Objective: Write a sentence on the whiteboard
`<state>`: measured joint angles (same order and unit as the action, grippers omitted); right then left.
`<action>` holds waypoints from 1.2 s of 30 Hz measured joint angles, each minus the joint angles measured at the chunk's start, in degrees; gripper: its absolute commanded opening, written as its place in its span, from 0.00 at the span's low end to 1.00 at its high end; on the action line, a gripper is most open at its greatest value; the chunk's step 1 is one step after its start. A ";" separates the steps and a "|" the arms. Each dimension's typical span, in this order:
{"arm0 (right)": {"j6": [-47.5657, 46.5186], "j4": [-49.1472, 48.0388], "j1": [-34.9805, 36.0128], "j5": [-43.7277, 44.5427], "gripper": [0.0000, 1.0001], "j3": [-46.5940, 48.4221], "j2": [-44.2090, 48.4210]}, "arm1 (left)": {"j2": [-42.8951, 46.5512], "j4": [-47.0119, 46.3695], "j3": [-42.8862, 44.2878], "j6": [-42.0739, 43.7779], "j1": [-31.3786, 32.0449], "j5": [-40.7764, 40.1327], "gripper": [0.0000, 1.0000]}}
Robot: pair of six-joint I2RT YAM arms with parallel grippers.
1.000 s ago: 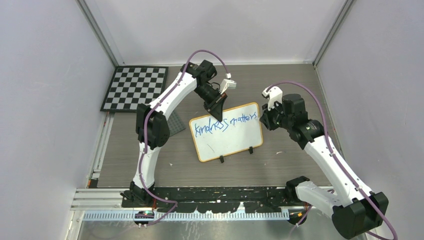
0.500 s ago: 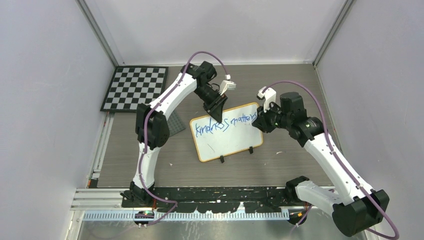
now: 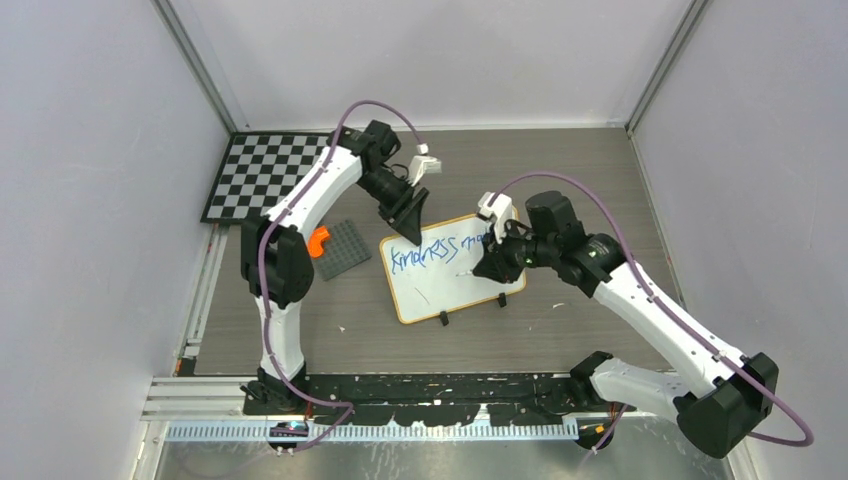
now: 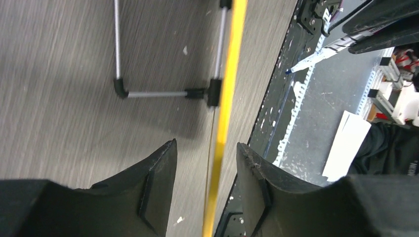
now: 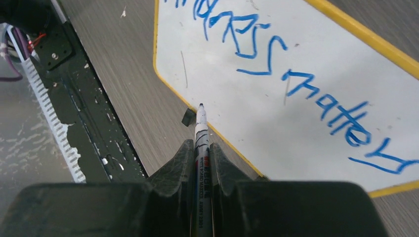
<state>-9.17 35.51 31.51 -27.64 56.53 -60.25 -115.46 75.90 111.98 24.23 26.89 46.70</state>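
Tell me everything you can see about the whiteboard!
The whiteboard is a small white rectangle with rounded corners and a thin yellow-orange frame, set askew on the grey table. Two small black feet show at its near edge; the left wrist view shows a thin metal stand behind it. Blue handwriting runs along its far side, faint dark marks below. The open left end effector straddles its far edge; the right end effector aims a marker at it.
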 measured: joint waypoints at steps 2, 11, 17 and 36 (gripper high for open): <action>0.00 -1.36 2.32 0.57 0.00 -0.59 -0.70 | 1.14 -0.24 -2.99 0.04 -1.73 0.20 0.50; -0.92 -8.98 13.09 6.51 0.00 -2.54 -3.32 | 4.59 -2.58 -13.16 -0.04 -4.59 1.36 0.44; -3.65 -12.66 19.82 12.63 0.00 -6.08 -3.93 | 4.79 -3.45 -13.55 -0.17 -4.57 2.38 0.28; -15.06 -23.06 28.09 29.24 0.00 -15.52 -3.04 | 4.81 -4.07 -13.55 0.24 -4.52 5.55 0.00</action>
<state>-24.23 12.45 59.59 1.61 41.01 -63.29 -110.65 71.83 98.43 24.47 22.37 52.25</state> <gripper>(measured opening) 0.178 0.116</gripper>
